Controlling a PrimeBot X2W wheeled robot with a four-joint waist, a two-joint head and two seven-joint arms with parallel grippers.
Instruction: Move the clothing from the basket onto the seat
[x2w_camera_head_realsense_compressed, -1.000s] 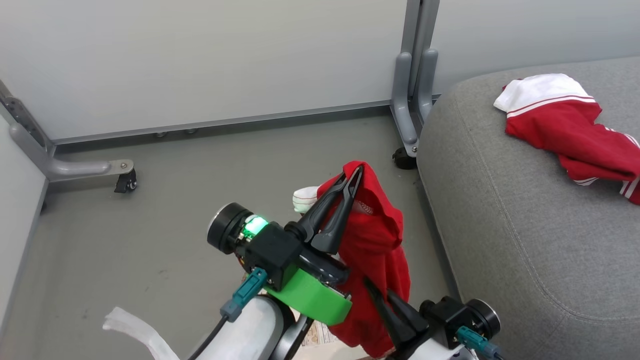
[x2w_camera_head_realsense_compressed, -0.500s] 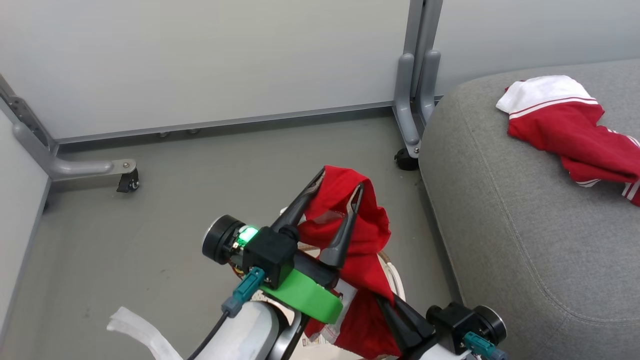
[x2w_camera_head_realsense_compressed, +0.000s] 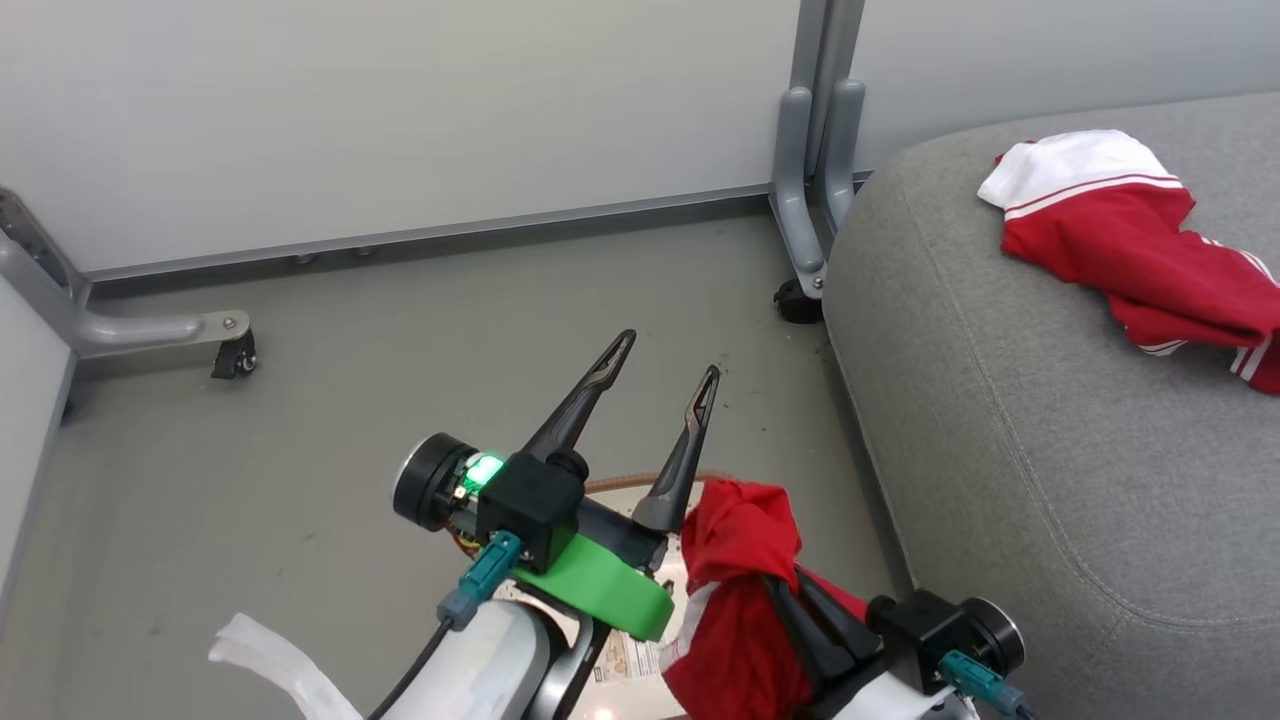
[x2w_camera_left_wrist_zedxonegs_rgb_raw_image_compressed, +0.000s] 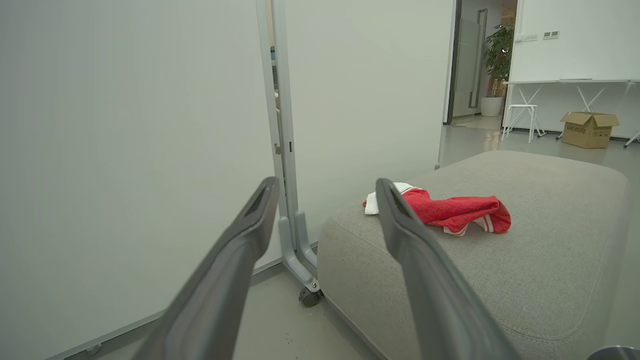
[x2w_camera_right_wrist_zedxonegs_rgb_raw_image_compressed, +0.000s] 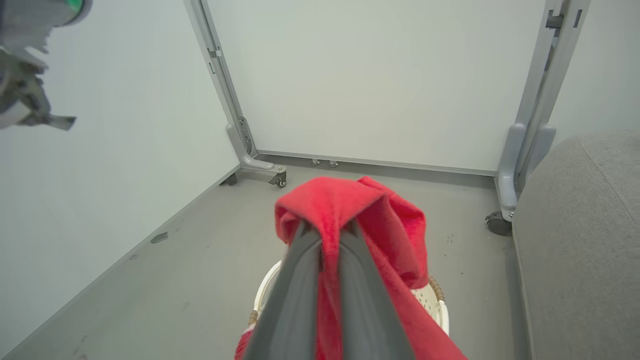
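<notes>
The right gripper (x2w_camera_right_wrist_zedxonegs_rgb_raw_image_compressed: 327, 232) is pinched closed on a fold of red clothing (x2w_camera_head_realsense_compressed: 740, 560), which drapes over its fingers and hangs above the basket (x2w_camera_right_wrist_zedxonegs_rgb_raw_image_compressed: 439, 306). The left gripper (x2w_camera_head_realsense_compressed: 668, 358) is spread wide and empty, just beside the cloth. The fabric looks light, soft and limp. It will likely sag and swing, so a bunched fold near the middle seems a better hold than a hem. Whether any part trails in the basket is hard to tell. Another red-and-white garment (x2w_camera_head_realsense_compressed: 1120, 240) lies on the seat (x2w_camera_head_realsense_compressed: 1000, 420), a broad grey cushion with rounded edges on the robot's right. The grey floor (x2w_camera_head_realsense_compressed: 350, 400) looks smooth, fenced by pale partition panels (x2w_camera_head_realsense_compressed: 400, 100) on castors (x2w_camera_head_realsense_compressed: 797, 303)
</notes>
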